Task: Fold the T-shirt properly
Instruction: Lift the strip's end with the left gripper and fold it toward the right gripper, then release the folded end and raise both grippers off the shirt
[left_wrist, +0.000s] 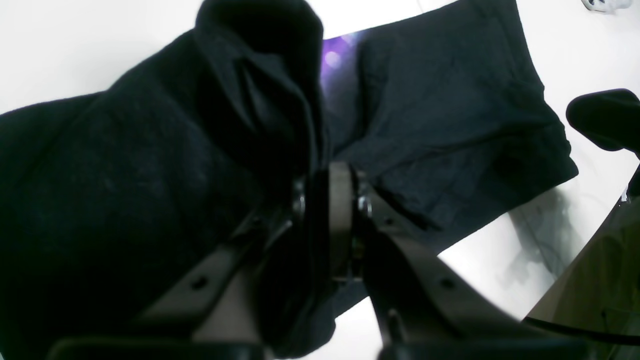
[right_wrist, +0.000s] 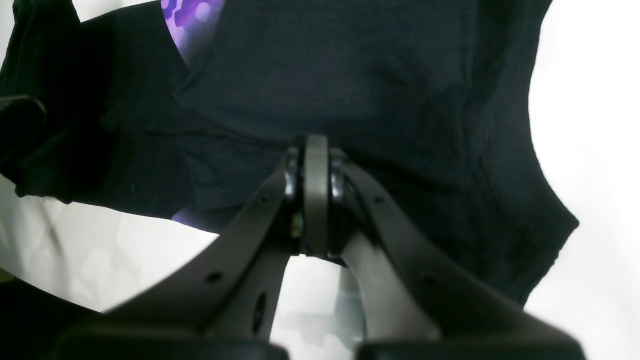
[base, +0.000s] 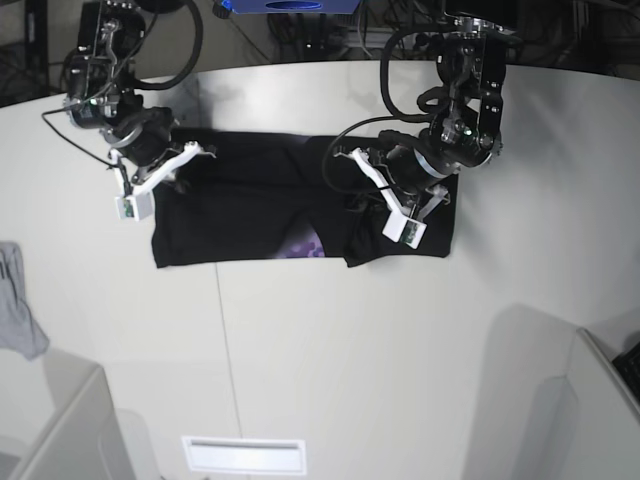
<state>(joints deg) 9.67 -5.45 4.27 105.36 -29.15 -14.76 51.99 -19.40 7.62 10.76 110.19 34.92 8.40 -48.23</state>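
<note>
- The T-shirt (base: 250, 205) lay across the far half of the white surface (base: 330, 350) as a wide, partly folded black band, with a bit of purple print (base: 305, 245) showing at its near edge.
- The left end effector (left_wrist: 332, 165) was pinched tight on a bunched fold of the shirt, the cloth rising in a soft peak above its jaws.
- The right end effector (right_wrist: 315, 150) was also clamped on the black cloth, at the shirt's other end.
- The fabric looked light, limp and thin; it would likely sag, crease and drape from any held point rather than keep a shape.
- A hold at hems or corners, both layers pinched together, seemed best; a single layer might slip free.
</note>
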